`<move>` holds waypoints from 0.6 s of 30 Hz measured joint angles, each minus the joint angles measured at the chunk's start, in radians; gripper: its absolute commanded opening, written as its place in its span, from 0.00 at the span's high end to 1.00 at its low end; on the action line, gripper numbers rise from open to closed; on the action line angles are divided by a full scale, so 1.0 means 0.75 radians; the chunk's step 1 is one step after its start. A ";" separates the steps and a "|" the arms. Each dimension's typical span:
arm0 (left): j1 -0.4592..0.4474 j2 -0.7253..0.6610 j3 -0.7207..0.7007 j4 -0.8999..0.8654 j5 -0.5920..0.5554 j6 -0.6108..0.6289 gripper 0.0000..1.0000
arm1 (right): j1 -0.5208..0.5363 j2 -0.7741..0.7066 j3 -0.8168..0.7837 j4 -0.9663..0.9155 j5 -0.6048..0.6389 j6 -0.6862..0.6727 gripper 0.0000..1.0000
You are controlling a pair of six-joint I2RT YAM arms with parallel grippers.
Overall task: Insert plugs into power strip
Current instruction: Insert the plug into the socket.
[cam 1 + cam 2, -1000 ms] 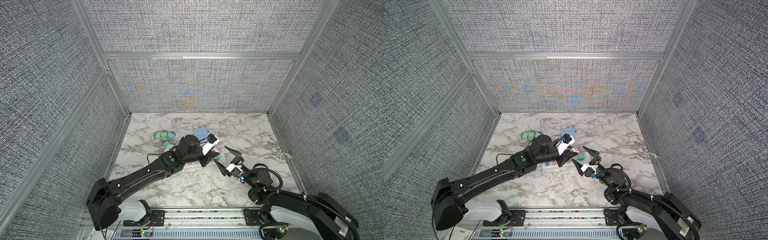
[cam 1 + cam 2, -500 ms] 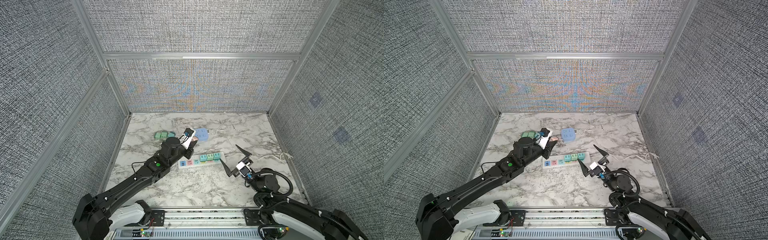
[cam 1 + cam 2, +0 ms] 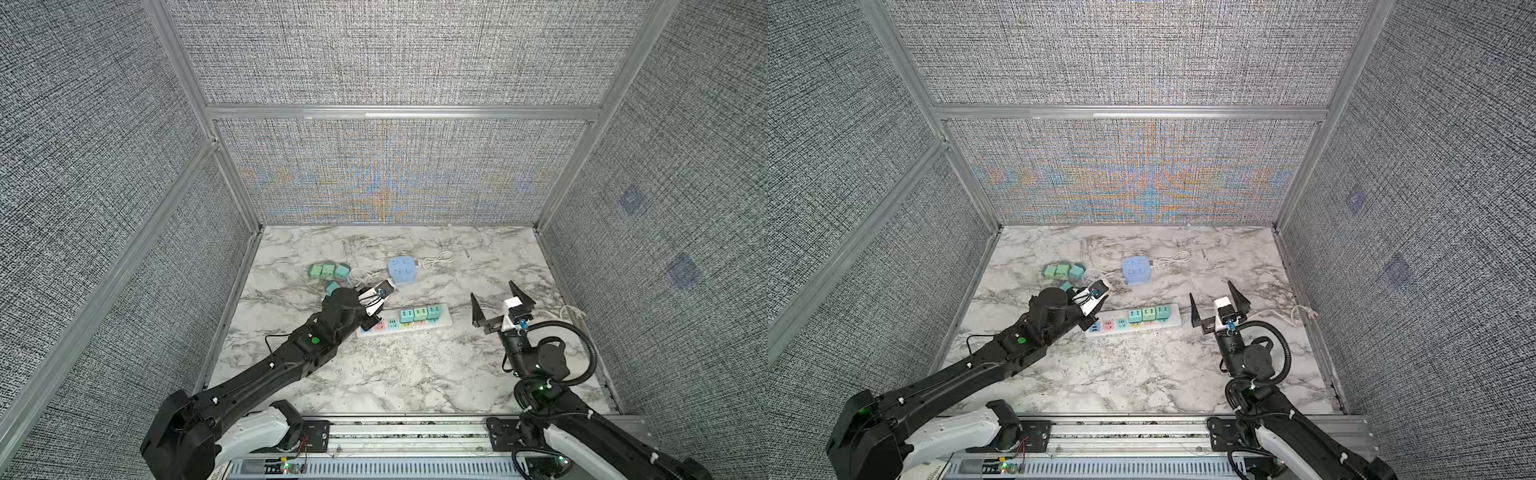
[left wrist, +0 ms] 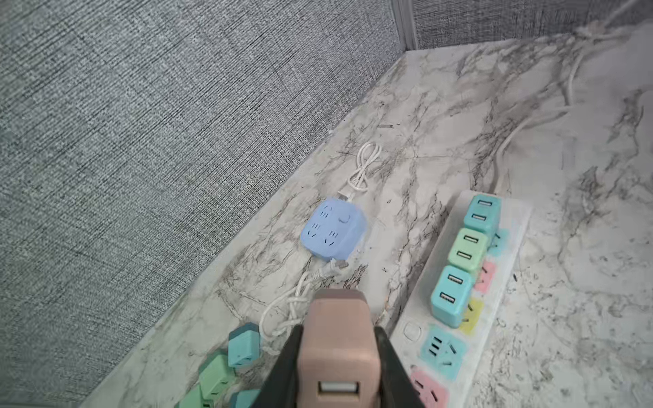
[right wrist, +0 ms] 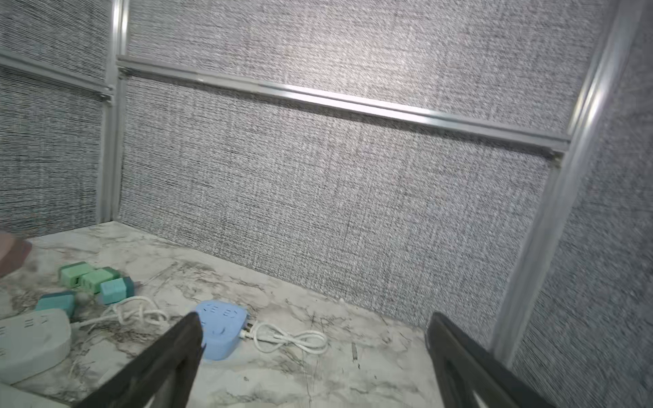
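Two black robot arms work over a marble-patterned table (image 3: pixel 395 374) enclosed by grey fabric walls. The left arm (image 3: pixel 291 357) reaches in from the near left, and its wrist hangs over the left end of a white power strip (image 3: pixel 445 320) lying across the middle of the table. The right arm (image 3: pixel 540 361) stands at the near right, well apart from the strip.

The left gripper (image 4: pixel 339 329) is clamped on a dusty pink plug (image 4: pixel 337 356), one black finger on each flank and the plug's USB port facing the wrist camera. The plug sits between the strip and the loose plugs; its prongs are hidden. The right gripper (image 3: pixel 492 293) points upward, its jaws spread wide and holding nothing.

Three plugs (image 4: pixel 468 249), teal, mint green and teal, sit side by side in the right half of the strip, while the coloured sockets at its left end are bare. A pale blue cube socket (image 3: pixel 402 271) rests farther back, with a coiled white cord (image 3: pixel 436 259) just to its right. Four loose plugs (image 3: pixel 328 270) lie at the far left, three in a row and one teal plug nearer.
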 measured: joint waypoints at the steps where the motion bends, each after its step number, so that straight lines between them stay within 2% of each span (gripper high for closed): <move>1: 0.000 0.006 0.002 0.014 0.014 0.027 1.00 | -0.031 -0.003 -0.010 -0.008 0.009 0.035 0.00; 4: 0.002 0.068 0.088 0.013 0.038 0.139 1.00 | -0.132 0.003 -0.015 -0.052 0.033 0.164 0.00; 10: 0.019 0.267 0.397 -0.148 0.096 0.257 1.00 | -0.335 0.127 0.058 -0.212 0.141 0.488 0.01; 15: 0.061 0.360 0.667 -0.371 0.257 0.362 1.00 | -0.386 0.375 0.059 -0.214 0.095 0.622 0.01; 18: 0.120 0.361 0.726 -0.449 0.326 0.425 1.00 | -0.446 0.498 0.061 -0.207 0.020 0.690 0.00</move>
